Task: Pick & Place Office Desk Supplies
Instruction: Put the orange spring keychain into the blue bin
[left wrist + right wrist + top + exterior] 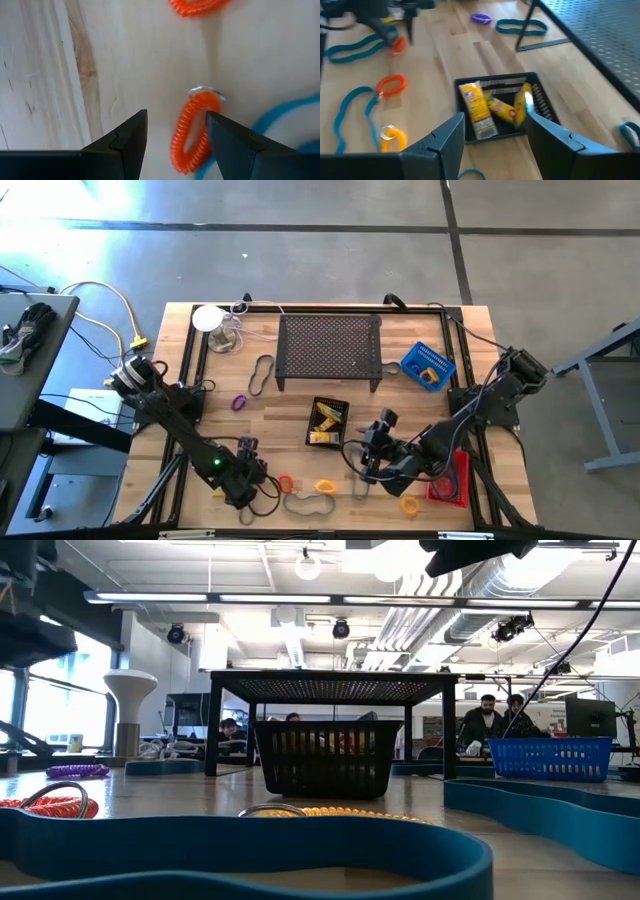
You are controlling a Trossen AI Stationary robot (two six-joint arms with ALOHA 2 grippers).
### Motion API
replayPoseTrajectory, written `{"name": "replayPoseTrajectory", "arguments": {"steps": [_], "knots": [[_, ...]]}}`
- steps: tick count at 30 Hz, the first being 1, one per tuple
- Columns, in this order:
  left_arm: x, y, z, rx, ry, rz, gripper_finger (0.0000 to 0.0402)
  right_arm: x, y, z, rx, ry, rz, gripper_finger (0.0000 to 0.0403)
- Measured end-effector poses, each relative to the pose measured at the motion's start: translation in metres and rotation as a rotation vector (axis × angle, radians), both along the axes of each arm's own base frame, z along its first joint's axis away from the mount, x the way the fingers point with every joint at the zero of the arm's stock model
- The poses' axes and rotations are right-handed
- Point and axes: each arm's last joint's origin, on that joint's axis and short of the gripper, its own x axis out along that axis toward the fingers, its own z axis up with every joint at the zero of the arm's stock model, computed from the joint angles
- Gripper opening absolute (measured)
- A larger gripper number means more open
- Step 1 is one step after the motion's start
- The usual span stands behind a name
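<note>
The left hand (pixel 176 137) is hovering part-open and empty over an orange coil ring (pixel 194 131) lying near the black basket (pixel 328 423), which looks light, springy and best pinched across one side.

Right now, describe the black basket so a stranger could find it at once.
Start at the large perforated black stand at the table's back. Just in front of it, mid-table, sits the small black mesh basket. Unlike the blue basket and red basket, it holds yellow packets.

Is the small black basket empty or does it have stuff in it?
Not empty: the black basket holds yellow packets, seen in the right wrist and high views.
</note>
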Motion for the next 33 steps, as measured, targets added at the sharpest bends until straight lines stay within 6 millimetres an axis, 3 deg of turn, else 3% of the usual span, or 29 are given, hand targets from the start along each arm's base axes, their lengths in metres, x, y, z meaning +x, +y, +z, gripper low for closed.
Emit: {"name": "replayPoseTrajectory", "arguments": {"steps": [14,19,25,33], "knots": [[0.010,0.008,-0.015,-0.018,0.106,0.058,0.0184,0.001,0.004,-0.002,0.076,0.032,0.053,0.0197],[0.010,0.008,-0.015,-0.025,0.111,0.060,0.0130,0.002,0.005,-0.019,0.081,0.089,0.073,0.0197],[0.010,0.007,-0.015,-0.027,0.110,0.054,0.0024,0.011,0.008,-0.028,0.063,0.119,0.161,0.0197],[0.011,0.006,0.000,-0.032,0.135,0.087,0.0012,0.019,0.014,-0.023,0.061,0.073,0.300,0.0197]]}}
